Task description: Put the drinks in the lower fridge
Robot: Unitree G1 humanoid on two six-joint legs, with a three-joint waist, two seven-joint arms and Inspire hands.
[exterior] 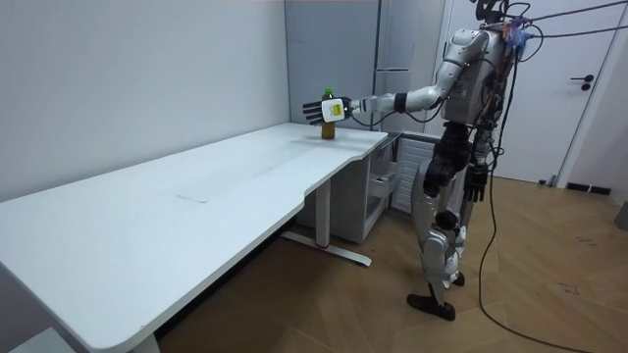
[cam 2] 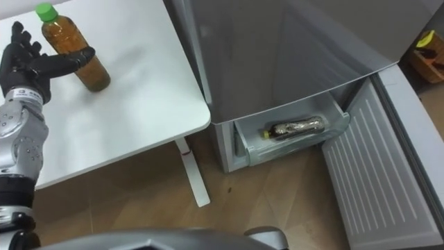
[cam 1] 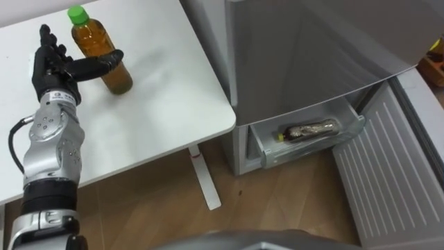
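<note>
eyes: head, looking down, near | room: far, side-on | shared: table [cam 1: 173,104], fridge [cam 1: 312,55]

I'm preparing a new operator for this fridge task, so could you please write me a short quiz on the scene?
1. True or false: the green-capped bottle stands upright on the table.
2. What lies in the fridge's open drawer?
3. Where is the left hand? A) in the drawer B) at the green-capped bottle, thumb across its front C) on the fridge

Key: 1 true; 2 a second bottle, lying on its side; 3 B.
</note>
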